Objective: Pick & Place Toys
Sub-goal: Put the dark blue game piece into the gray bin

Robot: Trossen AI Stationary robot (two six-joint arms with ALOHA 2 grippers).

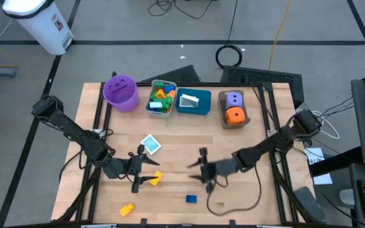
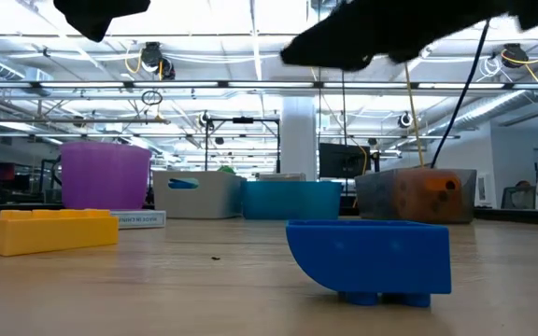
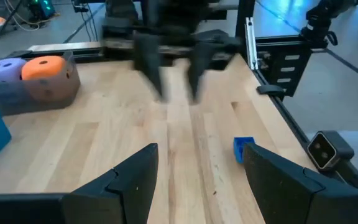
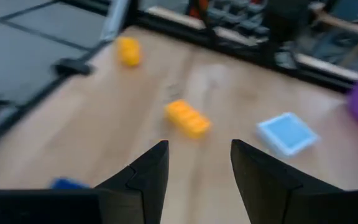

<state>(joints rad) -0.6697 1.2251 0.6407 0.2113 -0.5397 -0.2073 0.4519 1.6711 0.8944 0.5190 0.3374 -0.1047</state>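
The toys are lying partly loose on the wooden bench (image 1: 233,142) and partly sitting in bins along its far edge. Seen from above, with the bench centre as the clock's hub, a white and blue card (image 1: 151,145) is lying at about nine o'clock, an orange brick (image 1: 155,179) at about eight o'clock, a yellow brick (image 1: 126,209) near the front edge at seven o'clock, and a blue brick (image 1: 191,199) at six o'clock. Mixed coloured bricks (image 1: 161,98) are filling a grey bin (image 1: 149,106) at eleven o'clock, beside a purple bucket (image 1: 120,92) at ten o'clock; a teal bin (image 1: 194,109) is holding another card (image 1: 189,99) at twelve o'clock, and a brown bin (image 1: 224,118) at one o'clock is carrying a purple die (image 1: 234,99) and an orange die (image 1: 234,115). The left gripper (image 1: 137,171) is hovering just beside the orange brick, its fingers (image 3: 129,180) standing apart and gripping nothing. The right gripper (image 1: 203,168) is facing it from the four o'clock side, above bare wood, its fingers (image 4: 151,171) also parted and empty.
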